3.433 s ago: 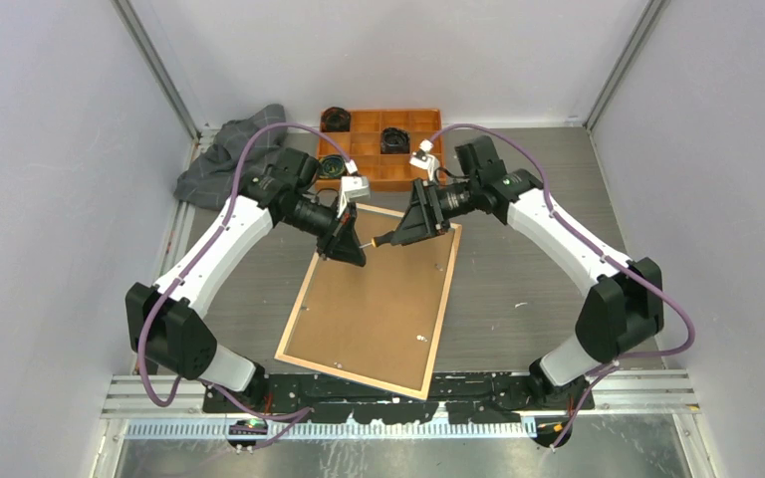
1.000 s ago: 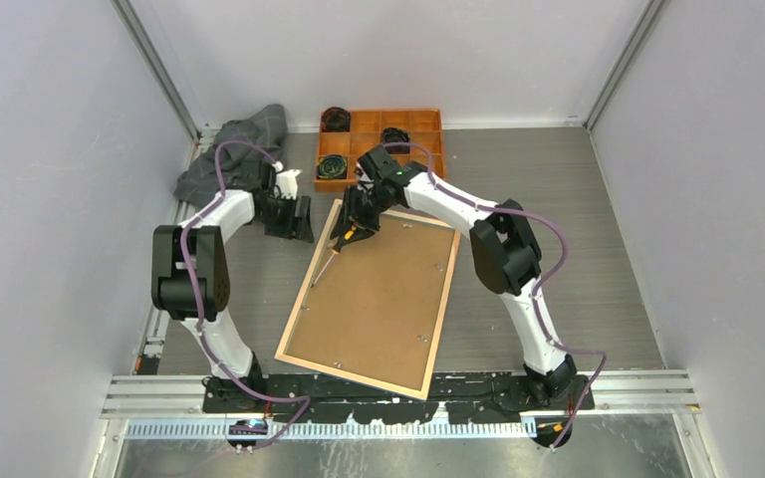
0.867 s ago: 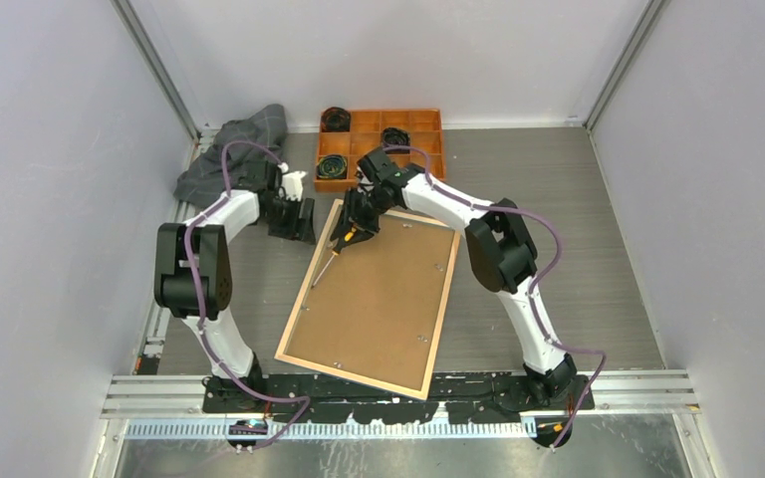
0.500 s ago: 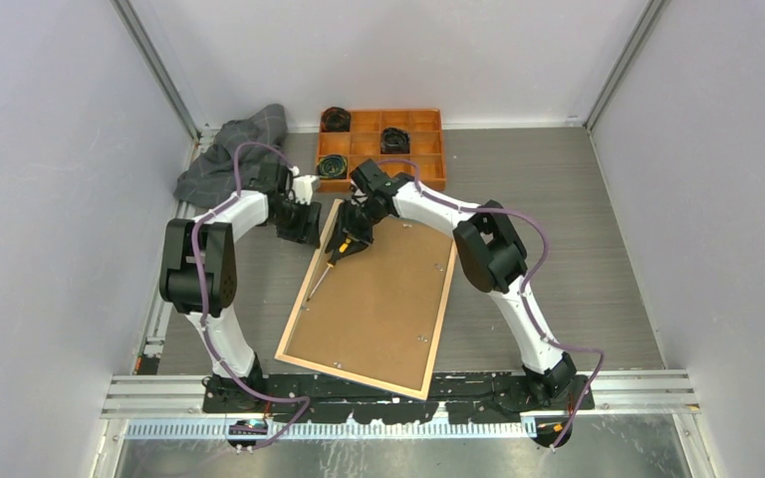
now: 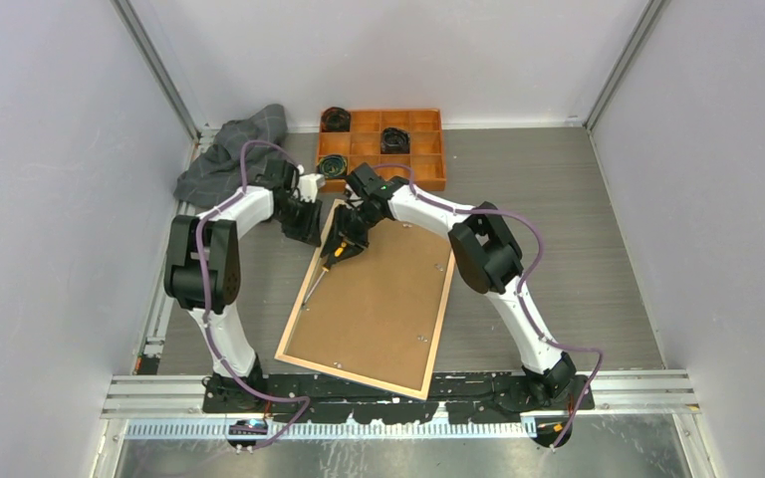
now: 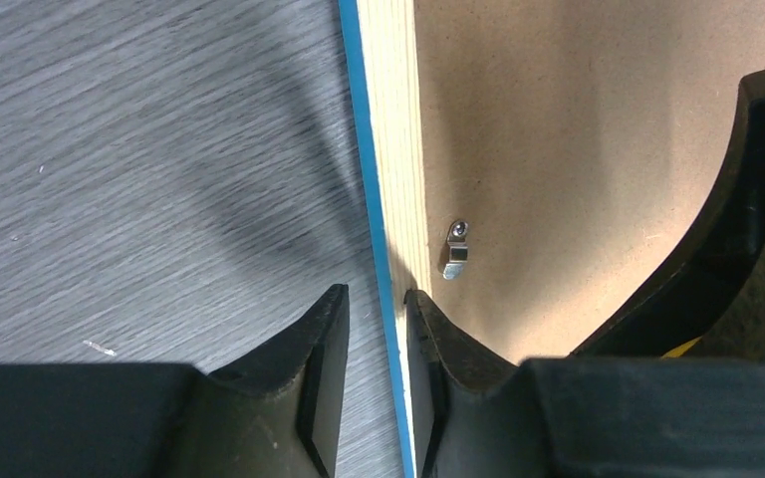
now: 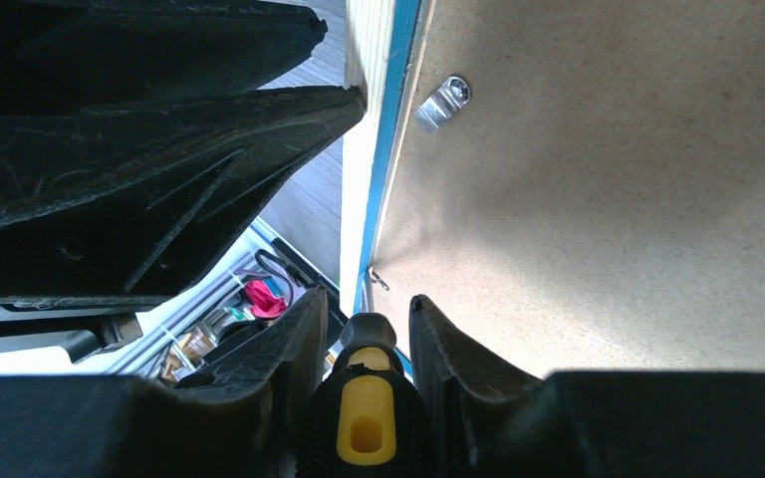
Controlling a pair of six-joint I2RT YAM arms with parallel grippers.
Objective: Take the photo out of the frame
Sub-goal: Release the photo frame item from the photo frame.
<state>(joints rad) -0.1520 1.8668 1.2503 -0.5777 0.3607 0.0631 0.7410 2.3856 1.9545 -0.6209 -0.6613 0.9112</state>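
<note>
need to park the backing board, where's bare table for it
Widest bare table: right of the frame, beyond the right arm, out to the wall. A narrower strip lies between the frame and the left arm. Crowded: the frame's far left corner, where left gripper, right gripper and screwdriver meet, orange tray and grey cloth just behind.

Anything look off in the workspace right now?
The frame lies face down and skewed to the table edges, its near corner over the arms' base rail. A grey cloth sits crumpled at the far-left corner. Nothing looks spilled or broken.

The left tool (image 6: 372, 304) has swung back astride the frame (image 6: 394, 149), narrowing.
</note>
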